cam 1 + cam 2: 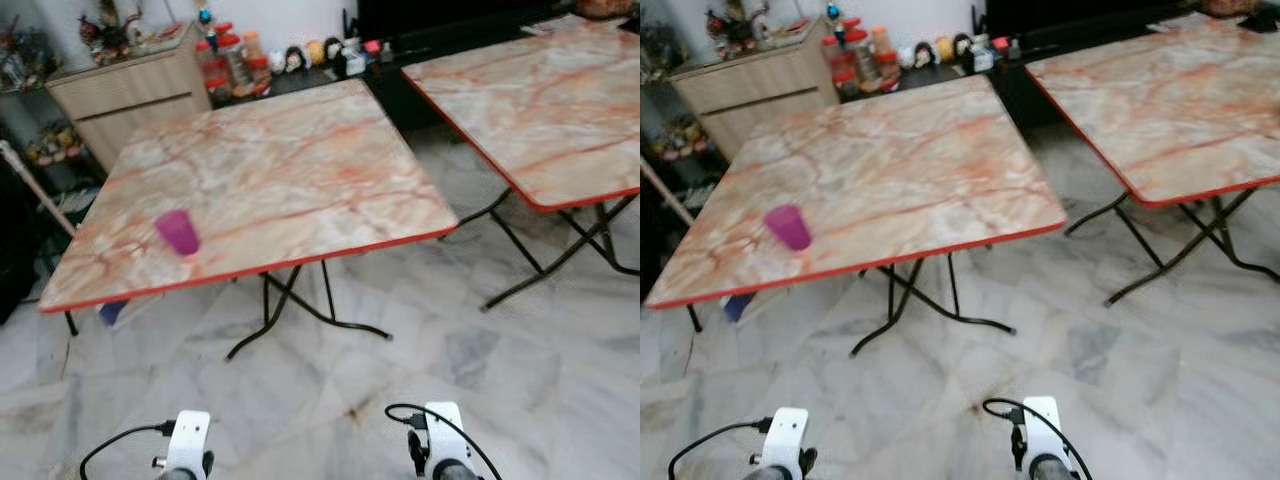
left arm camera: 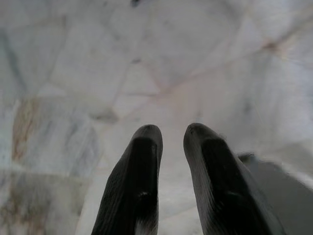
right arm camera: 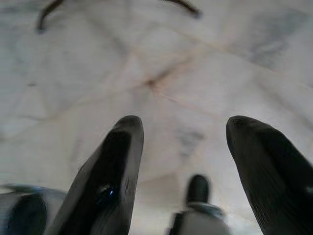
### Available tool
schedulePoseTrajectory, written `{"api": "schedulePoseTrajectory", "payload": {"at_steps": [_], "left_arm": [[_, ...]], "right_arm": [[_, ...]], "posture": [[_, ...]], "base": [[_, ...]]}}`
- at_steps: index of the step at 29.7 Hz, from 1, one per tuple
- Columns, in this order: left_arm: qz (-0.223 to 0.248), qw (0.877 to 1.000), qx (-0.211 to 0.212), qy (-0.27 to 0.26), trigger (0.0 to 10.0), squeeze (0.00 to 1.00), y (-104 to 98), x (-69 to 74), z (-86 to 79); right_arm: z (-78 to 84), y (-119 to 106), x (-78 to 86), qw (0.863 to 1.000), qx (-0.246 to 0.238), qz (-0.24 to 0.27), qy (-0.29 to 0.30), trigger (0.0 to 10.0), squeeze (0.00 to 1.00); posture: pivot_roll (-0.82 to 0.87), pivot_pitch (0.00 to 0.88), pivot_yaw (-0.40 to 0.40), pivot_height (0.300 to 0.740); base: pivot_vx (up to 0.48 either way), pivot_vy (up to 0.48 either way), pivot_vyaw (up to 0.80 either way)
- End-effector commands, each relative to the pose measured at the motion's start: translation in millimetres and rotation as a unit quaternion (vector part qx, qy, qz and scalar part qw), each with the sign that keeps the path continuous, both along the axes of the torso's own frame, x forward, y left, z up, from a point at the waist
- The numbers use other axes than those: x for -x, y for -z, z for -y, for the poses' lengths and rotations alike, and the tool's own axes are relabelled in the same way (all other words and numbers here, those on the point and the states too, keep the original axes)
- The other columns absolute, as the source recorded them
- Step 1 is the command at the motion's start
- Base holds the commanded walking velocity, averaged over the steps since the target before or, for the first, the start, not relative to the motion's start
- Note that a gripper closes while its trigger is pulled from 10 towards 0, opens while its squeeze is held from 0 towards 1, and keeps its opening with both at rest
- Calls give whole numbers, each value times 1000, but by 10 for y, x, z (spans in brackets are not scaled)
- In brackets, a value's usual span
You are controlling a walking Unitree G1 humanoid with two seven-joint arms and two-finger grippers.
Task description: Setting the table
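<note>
A small purple cup (image 1: 178, 232) stands upright near the front left corner of a square marble-patterned folding table (image 1: 290, 150) with a red rim. Both arms hang low in front of me, well short of the table, over the marble floor. In the left wrist view, my left gripper (image 2: 172, 129) points down at the floor tiles, its black fingers nearly together with nothing between them. My right gripper (image 3: 185, 122) has its fingers spread wide, holding nothing, above the floor.
A second table of the same kind (image 1: 540, 100) stands to the right, with a floor gap between the two. Black folding legs (image 1: 290, 310) splay under the near table. A wooden cabinet (image 1: 130, 95) and a low shelf of jars and figurines (image 1: 240, 60) line the back wall.
</note>
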State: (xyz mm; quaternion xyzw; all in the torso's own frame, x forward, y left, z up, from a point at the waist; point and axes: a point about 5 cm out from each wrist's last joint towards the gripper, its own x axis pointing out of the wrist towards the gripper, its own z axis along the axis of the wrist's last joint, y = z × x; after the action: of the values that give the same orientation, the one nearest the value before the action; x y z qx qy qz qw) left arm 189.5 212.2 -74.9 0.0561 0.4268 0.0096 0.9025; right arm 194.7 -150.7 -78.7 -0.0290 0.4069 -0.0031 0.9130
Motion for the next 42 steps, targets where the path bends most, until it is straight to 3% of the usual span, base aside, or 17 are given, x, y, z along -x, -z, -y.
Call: {"api": "schedulePoseTrajectory", "payload": {"at_steps": [1, 24, 37, 42], "left_arm": [[-8, 1000, -7, -7, 10000, 0, 7, 34, -67], [-6, 1000, -10, -17, 10000, 0, 11, 45, -74], [-13, 1000, -19, -5, 10000, 0, 27, 67, -56], [-17, 1000, -18, 0, 10000, 0, 42, 90, -35]], "right_arm": [[-57, -10, -19, 1000, -5, 4, -7, 10000, 0], [-130, -45, -88, 999, -6, 10, -37, 10000, 0], [-130, -44, -80, 997, 14, 13, -69, 10000, 0], [-110, -32, -62, 998, 8, 8, -57, 10000, 0]], "posture": [[37, 11, 134, 740], [63, 0, 119, 740], [34, 0, 128, 740], [23, 0, 126, 740]], "base": [[0, 334, 0], [0, 67, 0], [325, 0, 138], [367, 0, 133]]}}
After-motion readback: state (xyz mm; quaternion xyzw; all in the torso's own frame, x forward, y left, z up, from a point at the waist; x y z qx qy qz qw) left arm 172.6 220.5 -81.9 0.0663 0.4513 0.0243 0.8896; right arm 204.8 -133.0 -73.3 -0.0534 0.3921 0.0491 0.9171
